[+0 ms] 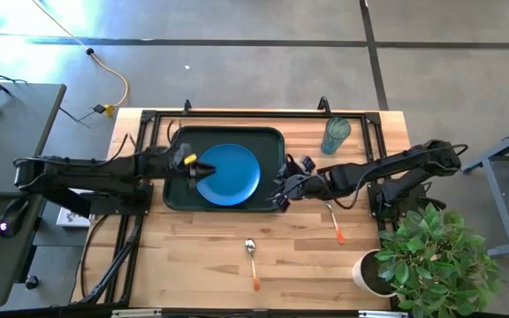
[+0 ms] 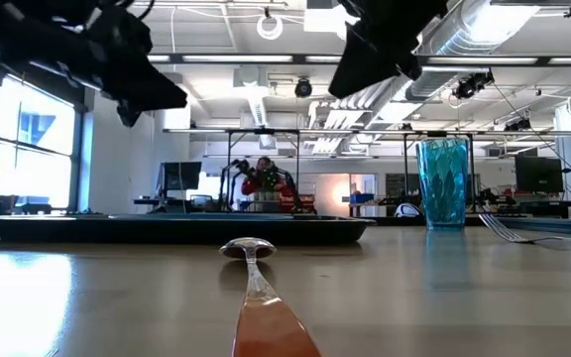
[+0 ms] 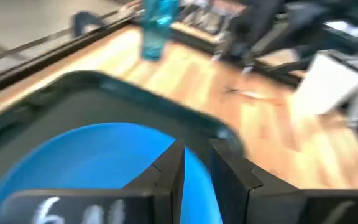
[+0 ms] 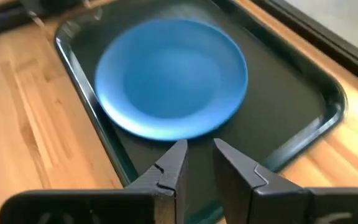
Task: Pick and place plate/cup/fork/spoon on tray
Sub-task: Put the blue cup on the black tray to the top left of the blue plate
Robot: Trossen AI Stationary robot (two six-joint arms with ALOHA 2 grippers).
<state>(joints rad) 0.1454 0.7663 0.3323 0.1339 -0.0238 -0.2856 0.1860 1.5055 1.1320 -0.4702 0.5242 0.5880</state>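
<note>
dark and two-fingered, the left gripper (image 1: pixel 194 168) hangs over the left edge of the plate (image 1: pixel 229 174), its fingers (image 3: pixel 169 167) drawn close with only a narrow gap and nothing between them. whether the tips touch the plate's rim cannot be told. the right gripper (image 1: pixel 283 189) sits over the tray's right rim near the front corner, its fingers (image 4: pixel 171 168) likewise a slim gap apart and holding nothing, pointed toward the plate.

the bright-blue plate lies flat inside the dark green-black tray (image 1: pixel 180 141), toward the tray's front half and a little right of centre, with bare tray floor showing behind it and to its left. the tray rests on the light wooden tabletop (image 1: pixel 184 256), at its back half.

to the right of the tray, near the back edge of the tabletop, the translucent teal cup (image 1: pixel 335 135) stands upright, well apart from both grippers. the fork (image 1: pixel 334 223) lies on the tabletop in front of the right arm, orange handle toward the front edge, metal head toward the arm. the spoon (image 1: pixel 252 261) lies in front of the tray near the middle of the tabletop, bowl toward the tray and orange handle toward the front edge. a leafy green plant in a white pot (image 1: pixel 369 272) stands at the front right corner.
</note>
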